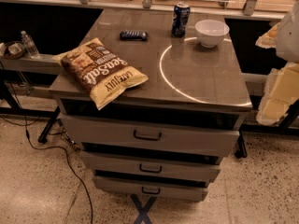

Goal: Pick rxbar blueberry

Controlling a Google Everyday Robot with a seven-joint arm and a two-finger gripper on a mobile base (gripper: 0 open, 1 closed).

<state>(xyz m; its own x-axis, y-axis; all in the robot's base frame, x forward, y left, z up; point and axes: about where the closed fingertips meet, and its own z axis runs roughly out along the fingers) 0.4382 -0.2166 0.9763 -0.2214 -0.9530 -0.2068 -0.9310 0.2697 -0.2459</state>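
Currently the tool is in view, wide apart; it is the pale rounded shape (290, 31) at the right edge. Target: rxbar blueberry (134, 35), lying flat on the tabletop (205, 83) toward the far side, left of centre, long axis running left-right. Blue drink can (180, 18) stands upright near it on the right, not touching; white bowl (211, 32) sits further right again. Chip bag (100, 71) lies at the front-left corner, overhanging the front edge, well apart from the bar. Step in hand, by my reading: the approach, grasp not yet begun. To do it well: come down from above, close across the bar's short width, go low because the bar is thin, and stay off the can, which looks easy to tip. Room: bare tabletop in front of the bar is wide. The left edge is near the bar, and a rail (140, 6) bounds the far side.
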